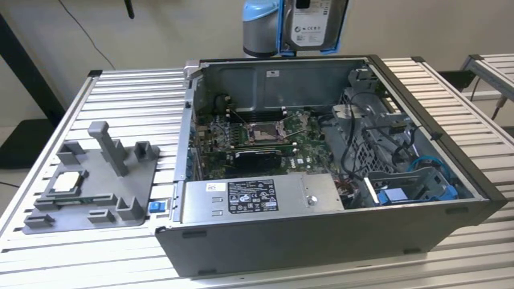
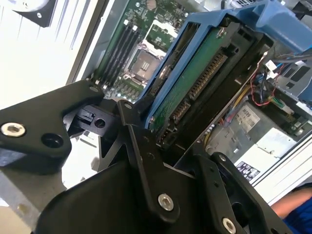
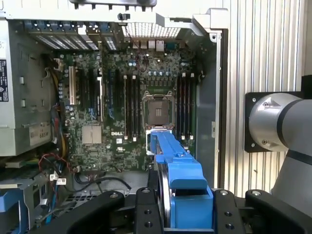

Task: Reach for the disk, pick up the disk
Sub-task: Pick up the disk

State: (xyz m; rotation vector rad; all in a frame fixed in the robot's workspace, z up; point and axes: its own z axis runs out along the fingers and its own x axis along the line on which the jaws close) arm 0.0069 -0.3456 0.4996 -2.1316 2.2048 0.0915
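Note:
The disk (image 1: 312,27) hangs upright high above the back wall of the open computer case, its white label facing the exterior view and a blue bracket framing it. My gripper (image 3: 185,207) is shut on the disk. In the first wrist view the black fingers (image 3: 146,209) press on both sides of the blue bracket (image 3: 181,168), which I see edge-on over the motherboard. The second wrist view shows the disk's green circuit-board side (image 2: 197,80) between the black fingers (image 2: 141,141). The arm's silver and blue shoulder joint shows farther back, beside the disk.
The open computer case (image 1: 449,211) lies on a slatted metal table (image 1: 129,96), with the motherboard (image 1: 257,138), a power supply (image 1: 257,195) and a blue bay (image 1: 401,195) inside. A grey fixture (image 1: 88,180) holding a small silver chip sits at the exterior view's left. A blue sleeve (image 2: 297,214) appears near the case.

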